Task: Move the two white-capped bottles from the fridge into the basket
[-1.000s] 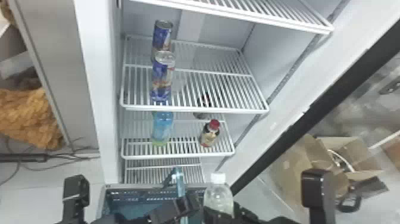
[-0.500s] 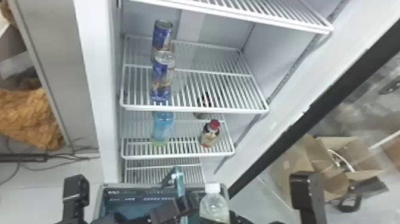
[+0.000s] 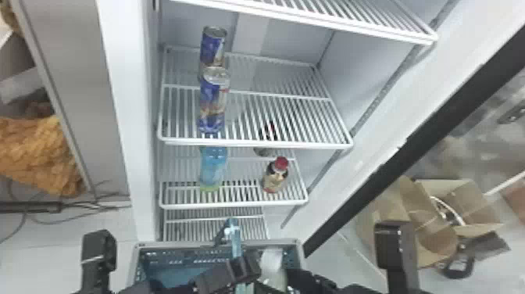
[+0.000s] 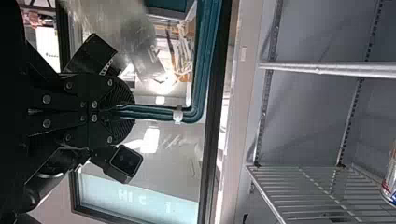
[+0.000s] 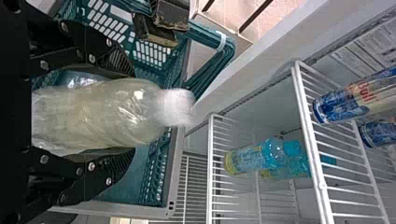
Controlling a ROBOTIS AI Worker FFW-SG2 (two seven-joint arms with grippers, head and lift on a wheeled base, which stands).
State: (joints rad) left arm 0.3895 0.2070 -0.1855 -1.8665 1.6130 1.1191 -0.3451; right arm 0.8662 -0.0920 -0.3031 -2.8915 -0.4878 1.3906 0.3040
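Fridge point(image 3: 125, 117) ahead, working left to right. Two blue cans point(image 3: 211, 101), upright, one behind the other, by the left edge of the cans' shelf point(image 3: 254, 144). On the next shelf down point(image 3: 234, 204), two blue bottles point(image 5: 254, 158) near its left edge, one in front of the other. One basket point(image 3: 136, 269) below, in front of the fridge; left gripper point(image 3: 245, 268) clamped on its teal handle point(image 3: 236, 244), jaws closed about the bars. One white-capped bottle point(image 5: 107, 112) at the basket's mouth, near the right corner on the fridge side, cap end up, body between the opening jaws of the right gripper point(image 3: 302, 279). Behind that bottle, within the basket, something clear point(image 5: 79, 79), possibly a second bottle; too hidden to be sure. One red-capped bottle point(image 3: 275, 176) upright by the front right corner of the blue bottles' shelf. Farthest right, outside the fridge, open cardboard point(image 3: 414, 219) on the floor.
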